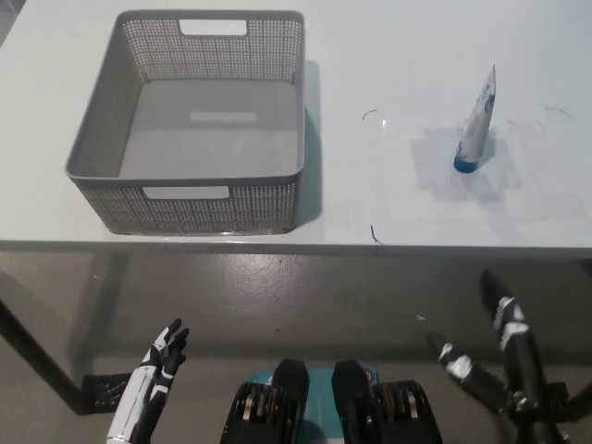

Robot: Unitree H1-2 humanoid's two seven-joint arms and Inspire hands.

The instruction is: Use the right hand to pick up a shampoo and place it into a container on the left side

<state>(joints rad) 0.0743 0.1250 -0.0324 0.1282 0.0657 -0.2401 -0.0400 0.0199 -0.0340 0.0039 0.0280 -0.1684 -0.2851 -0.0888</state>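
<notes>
Grey plastic basket [199, 120] with perforated walls and cut-out handles, sitting on the left part of a pale white surface [388, 199], close to the near edge. Nothing inside the basket; bare floor of it visible.

Well apart to the right: a white shampoo tube [476, 120] with blue print, standing upright on its blue cap, narrow crimped end pointing up, leaning slightly. Alone on its patch of the surface, touched by nothing, with a soft shadow cast to its left. Faint thin marks on the surface around it, including a short dark corner mark near the front edge.

Below the surface edge, over the grey floor: white left hand [159, 361] at lower left, resting, fingers extended and slightly spread, holding nothing. Black right hand [495, 356] at lower right, also below the surface, fingers spread wide apart with pale patches on them, holding nothing and nowhere near the tube. Left hand well short of the surface; right hand's fingertip just short of its near edge.

Dark table leg running diagonally at far left under the surface, with a black perforated bracket on the floor near the left hand.
</notes>
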